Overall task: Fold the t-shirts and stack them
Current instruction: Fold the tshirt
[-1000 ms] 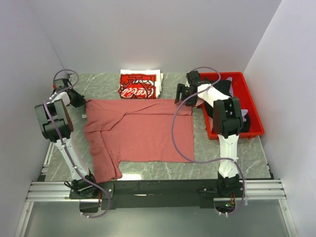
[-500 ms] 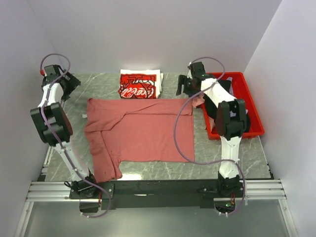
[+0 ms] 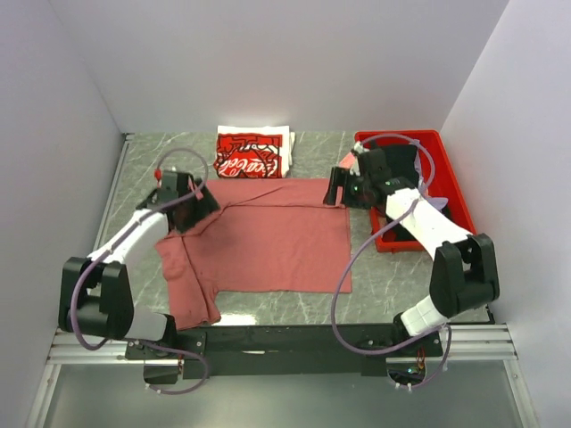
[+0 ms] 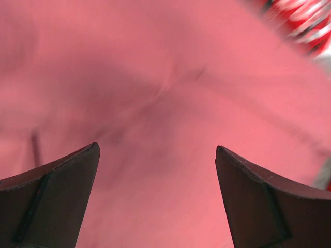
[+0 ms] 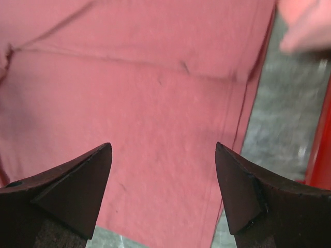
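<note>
A dusty-rose t-shirt [image 3: 259, 245] lies spread flat on the table, one sleeve reaching toward the near edge at the left. My left gripper [image 3: 203, 203] hovers open over its far left shoulder area; in the left wrist view the rose cloth [image 4: 155, 93] fills the frame beneath the left gripper [image 4: 156, 147], which holds nothing. My right gripper [image 3: 337, 187] stands open over the shirt's far right corner, and the right wrist view shows the right gripper [image 5: 163, 145] empty above the cloth [image 5: 134, 93] near its hem. A folded red-and-white t-shirt [image 3: 250, 153] rests at the back.
A red bin [image 3: 455, 178] with dark cloth [image 3: 406, 160] inside stands at the right, its wall [image 5: 321, 150] close to my right gripper. Grey marbled table [image 5: 289, 108] shows between the shirt and the bin. White walls enclose the table on three sides.
My left gripper opened, and the arm swung from the far left corner to above the shirt's shoulder. The right arm rose from the shirt's far right corner.
</note>
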Controlling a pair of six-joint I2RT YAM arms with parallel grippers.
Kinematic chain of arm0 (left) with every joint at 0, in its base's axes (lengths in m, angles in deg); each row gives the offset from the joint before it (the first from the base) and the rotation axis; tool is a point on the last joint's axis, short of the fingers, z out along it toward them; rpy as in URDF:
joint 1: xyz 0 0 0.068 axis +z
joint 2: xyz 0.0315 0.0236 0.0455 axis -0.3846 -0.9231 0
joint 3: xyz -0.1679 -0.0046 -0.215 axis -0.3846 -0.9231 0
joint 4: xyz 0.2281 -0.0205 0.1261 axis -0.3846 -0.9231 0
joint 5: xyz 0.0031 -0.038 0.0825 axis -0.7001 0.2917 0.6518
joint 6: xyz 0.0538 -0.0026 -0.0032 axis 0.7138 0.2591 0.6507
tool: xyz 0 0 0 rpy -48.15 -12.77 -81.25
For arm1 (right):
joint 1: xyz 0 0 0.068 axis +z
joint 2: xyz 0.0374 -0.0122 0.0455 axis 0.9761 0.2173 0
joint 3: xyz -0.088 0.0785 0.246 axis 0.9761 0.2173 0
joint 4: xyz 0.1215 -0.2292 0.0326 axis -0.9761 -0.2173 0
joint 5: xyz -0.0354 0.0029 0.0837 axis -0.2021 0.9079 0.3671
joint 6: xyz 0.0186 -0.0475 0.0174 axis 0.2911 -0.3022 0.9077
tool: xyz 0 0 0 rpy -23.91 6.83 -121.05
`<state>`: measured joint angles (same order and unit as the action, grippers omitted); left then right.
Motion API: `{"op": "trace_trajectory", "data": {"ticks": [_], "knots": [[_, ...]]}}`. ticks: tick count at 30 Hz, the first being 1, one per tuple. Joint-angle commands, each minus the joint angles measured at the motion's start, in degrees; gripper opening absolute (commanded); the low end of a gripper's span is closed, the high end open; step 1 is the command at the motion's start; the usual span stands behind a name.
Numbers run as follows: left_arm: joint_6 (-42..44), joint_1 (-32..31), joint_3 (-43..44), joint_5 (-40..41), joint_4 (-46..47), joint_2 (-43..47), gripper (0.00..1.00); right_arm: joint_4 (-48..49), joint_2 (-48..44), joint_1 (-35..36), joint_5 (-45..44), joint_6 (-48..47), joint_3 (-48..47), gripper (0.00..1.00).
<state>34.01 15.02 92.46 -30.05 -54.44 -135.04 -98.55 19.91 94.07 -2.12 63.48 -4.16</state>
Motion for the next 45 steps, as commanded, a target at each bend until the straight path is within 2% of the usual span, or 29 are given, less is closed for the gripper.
{"op": "trace_trajectory", "data": {"ticks": [1, 7, 8, 10, 11, 14, 21, 26, 34, 45], "knots": [[-5.06, -2.76, -6.00, 4.05, 2.20, 3.87, 0.99, 5.19, -4.25, -0.01, 0.74, 2.61, 5.36, 0.87], [-5.33, -3.48, -8.82, 9.68, 1.41, 2.38, 0.77, 5.91, -7.51, 0.16, 1.10, 2.88, 9.06, 0.87], [-4.98, -3.48, -8.82, 9.86, 1.85, 1.24, 0.71, 5.91, -7.60, 0.08, 0.84, 2.88, 9.32, 0.87], [-4.63, -3.57, -8.82, 9.15, 3.52, 0.18, 0.68, 5.64, -7.61, 0.16, 0.31, 2.88, 9.50, 0.87], [-4.45, -3.48, -8.39, 8.90, 3.87, -1.21, 0.62, 5.56, -7.43, 0.16, 0.13, 2.88, 9.50, 0.87], [-3.93, -3.57, -6.81, 8.10, 4.40, -4.11, 0.55, 5.29, -6.47, 0.16, -0.22, 2.79, 9.15, 0.87], [-4.89, -3.48, -5.31, 14.16, 1.94, -6.06, 0.58, 5.03, -5.41, 0.16, -0.83, 2.44, 8.89, 0.87], [-4.45, -3.39, -4.69, 15.39, 2.03, -7.72, 0.56, 4.85, -5.06, 0.08, -0.92, 2.27, 8.80, 0.87], [-4.28, -3.39, -3.19, 11.62, 4.31, -11.77, 0.49, 4.85, -4.53, 0.08, -1.19, 2.09, 8.71, 0.87], [-4.28, -3.39, -0.65, 12.32, 1.95, -10.72, 0.21, 4.85, -4.00, 0.16, -1.89, 1.83, 8.53, 0.87]]}}
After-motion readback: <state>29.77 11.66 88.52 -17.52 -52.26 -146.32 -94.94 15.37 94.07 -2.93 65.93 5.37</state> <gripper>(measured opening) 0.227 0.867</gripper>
